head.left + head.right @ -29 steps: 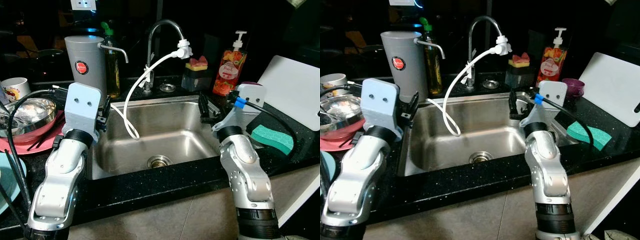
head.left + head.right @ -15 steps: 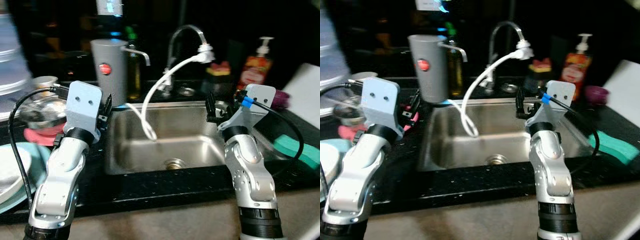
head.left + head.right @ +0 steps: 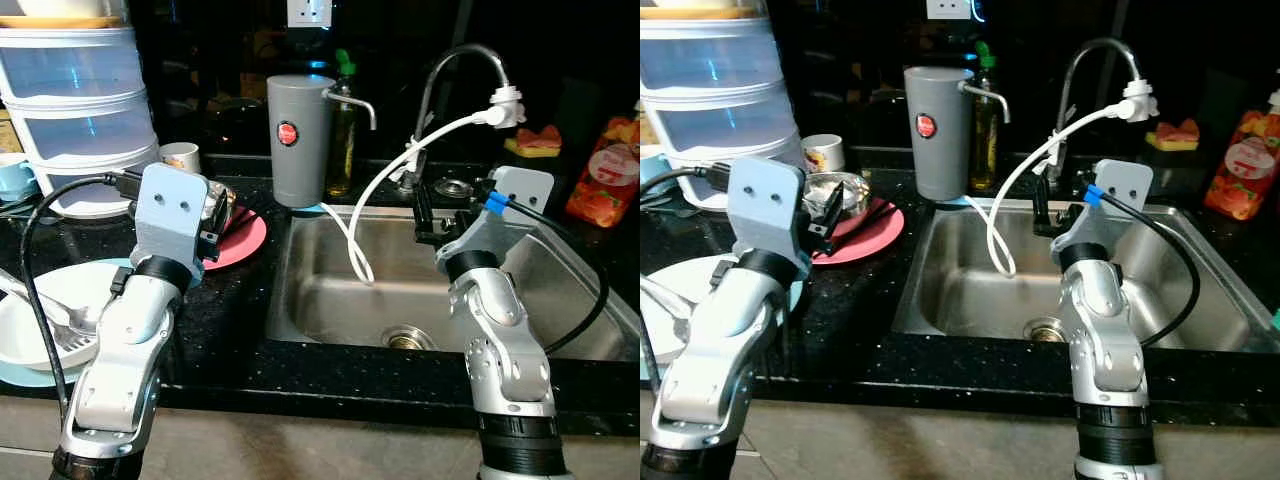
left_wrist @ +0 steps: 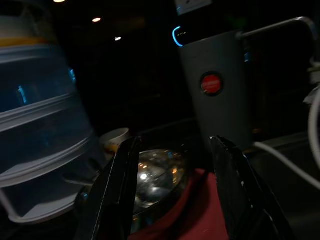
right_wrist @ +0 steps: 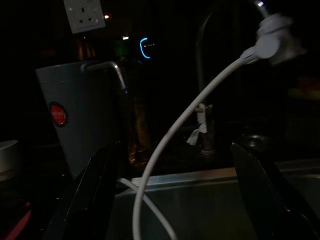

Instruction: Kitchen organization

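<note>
A steel bowl (image 3: 835, 190) sits on a red plate (image 3: 245, 235) with dark chopsticks, left of the sink (image 3: 330, 300). My left gripper (image 3: 825, 215) hovers open just in front of this plate; the left wrist view has the steel bowl (image 4: 157, 172) between the spread fingers (image 4: 120, 180). A white bowl (image 3: 40, 320) with a spoon rests on a light-blue plate at the near left. My right gripper (image 3: 425, 215) is held open over the sink's near middle, with nothing between its fingers (image 5: 100, 170).
Behind the sink stand a grey dispenser (image 3: 300, 140), a faucet (image 3: 460, 60) with a white hose (image 3: 400, 175) looping into the basin, and a soap bottle (image 3: 605, 180). Stacked plastic containers (image 3: 80, 110) and a mug (image 3: 180, 157) stand at the back left.
The camera has swung left: the containers and white bowl came into view, while the cutting board and green sponge slid out at the right. Both arms have swung left with the camera.
</note>
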### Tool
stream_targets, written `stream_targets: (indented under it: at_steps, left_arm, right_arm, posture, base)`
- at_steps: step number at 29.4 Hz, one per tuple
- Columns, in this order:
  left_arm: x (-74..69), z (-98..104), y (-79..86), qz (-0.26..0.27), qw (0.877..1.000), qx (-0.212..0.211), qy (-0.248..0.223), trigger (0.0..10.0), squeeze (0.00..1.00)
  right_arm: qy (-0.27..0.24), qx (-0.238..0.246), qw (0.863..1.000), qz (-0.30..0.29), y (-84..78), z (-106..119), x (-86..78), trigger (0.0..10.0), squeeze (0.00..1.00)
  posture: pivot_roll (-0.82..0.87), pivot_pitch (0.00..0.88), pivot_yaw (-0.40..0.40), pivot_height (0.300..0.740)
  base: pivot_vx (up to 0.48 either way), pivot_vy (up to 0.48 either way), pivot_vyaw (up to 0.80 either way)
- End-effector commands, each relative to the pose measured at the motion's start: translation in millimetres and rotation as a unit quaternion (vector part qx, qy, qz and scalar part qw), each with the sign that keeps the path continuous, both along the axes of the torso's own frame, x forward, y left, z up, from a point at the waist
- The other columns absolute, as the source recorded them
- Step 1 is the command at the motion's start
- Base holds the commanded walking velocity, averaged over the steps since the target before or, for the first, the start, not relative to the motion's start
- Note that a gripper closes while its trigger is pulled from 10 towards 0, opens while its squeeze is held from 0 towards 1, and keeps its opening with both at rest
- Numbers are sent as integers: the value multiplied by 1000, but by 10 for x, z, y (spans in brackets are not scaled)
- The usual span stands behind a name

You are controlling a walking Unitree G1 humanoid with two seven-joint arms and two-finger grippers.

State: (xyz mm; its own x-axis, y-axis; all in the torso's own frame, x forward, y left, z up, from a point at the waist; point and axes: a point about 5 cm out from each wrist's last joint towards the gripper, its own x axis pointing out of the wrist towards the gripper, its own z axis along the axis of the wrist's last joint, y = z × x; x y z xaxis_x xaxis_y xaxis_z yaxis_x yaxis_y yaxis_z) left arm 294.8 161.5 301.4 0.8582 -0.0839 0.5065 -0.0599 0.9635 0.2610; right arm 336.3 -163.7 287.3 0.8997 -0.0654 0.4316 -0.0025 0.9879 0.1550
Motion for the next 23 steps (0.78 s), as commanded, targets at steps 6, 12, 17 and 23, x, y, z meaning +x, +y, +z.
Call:
stream_targets:
  at_steps: [6,12,17,23]
  left_arm:
    - [13,-10,-17,-5,1000,-1,4,10000,0]
    - [13,-9,-26,-6,1000,-1,5,10000,0]
    - [14,-7,-29,-6,1000,0,5,10000,0]
    - [17,-7,-36,-7,1000,-1,6,10000,0]
  right_arm:
    - [2,5,1000,-5,-17,3,1,10000,0]
    - [4,6,1000,-8,-25,0,-2,10000,0]
    - [5,7,1000,-11,-35,2,-1,10000,0]
    - [9,14,1000,-13,-46,-5,5,10000,0]
  posture:
    - [79,67,-62,740]
    - [78,69,-60,740]
    - [77,70,-60,740]
    - [77,70,-60,740]
  base:
    - [0,0,769]
    - [0,0,724]
    - [0,0,723]
    - [0,0,0]
